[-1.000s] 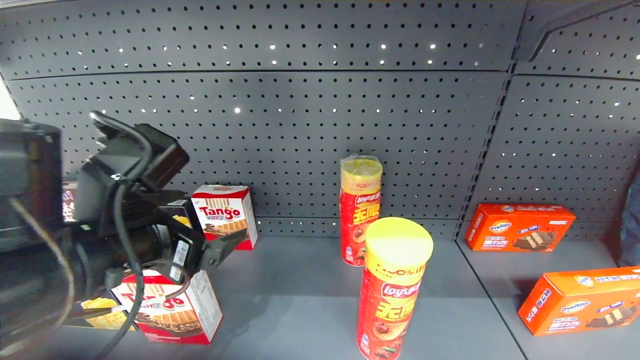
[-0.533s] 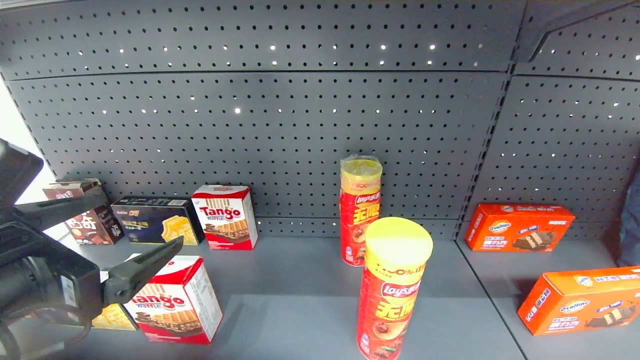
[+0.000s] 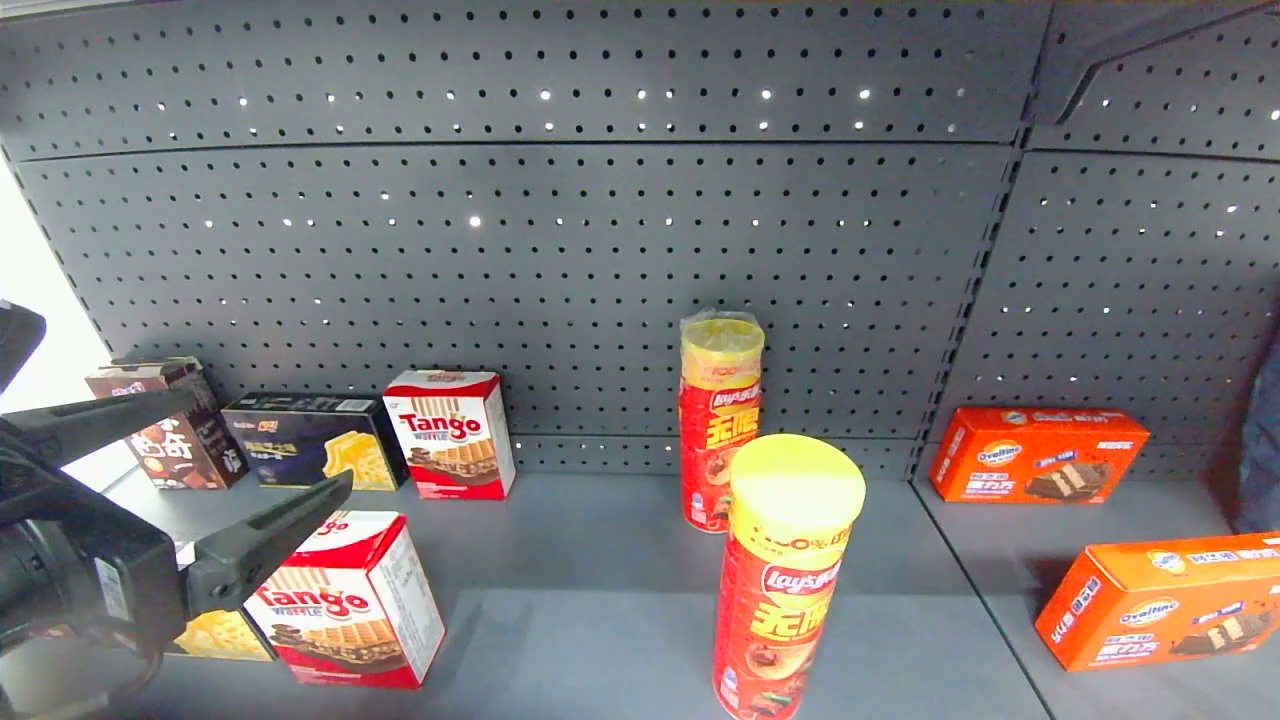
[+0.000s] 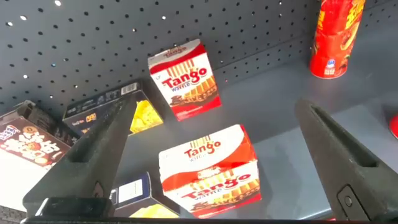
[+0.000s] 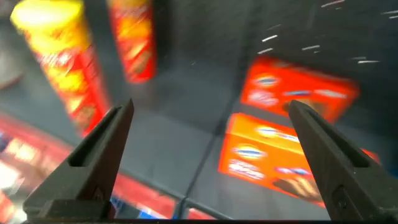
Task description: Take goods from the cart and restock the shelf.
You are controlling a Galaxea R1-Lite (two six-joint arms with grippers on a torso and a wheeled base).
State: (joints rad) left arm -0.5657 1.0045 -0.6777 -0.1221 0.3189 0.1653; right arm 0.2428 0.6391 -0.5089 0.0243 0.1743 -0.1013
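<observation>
A red and white Tango wafer box [image 3: 350, 600] [image 4: 211, 165] stands at the front left of the grey shelf [image 3: 600, 580]. A second Tango box [image 3: 450, 432] [image 4: 185, 78] stands behind it against the pegboard. My left gripper [image 3: 268, 440] [image 4: 214, 104] hangs open just left of and above the front box, holding nothing and apart from it. In the right wrist view my right gripper [image 5: 211, 106] is open and empty, above the shelf's front edge, facing two chip cans [image 5: 59, 59] and two orange boxes [image 5: 286, 155].
Two red chip cans with yellow lids [image 3: 790, 575] [image 3: 720, 420] stand mid-shelf, one behind the other. Orange boxes [image 3: 1035, 455] [image 3: 1165, 600] lie at the right. A dark box [image 3: 315, 440], a brown box [image 3: 165, 425] and a second dark box [image 3: 225, 635] sit at the left.
My left arm has drawn back to the left, away from the front Tango box, uncovering the boxes behind. The box stays standing on the shelf.
</observation>
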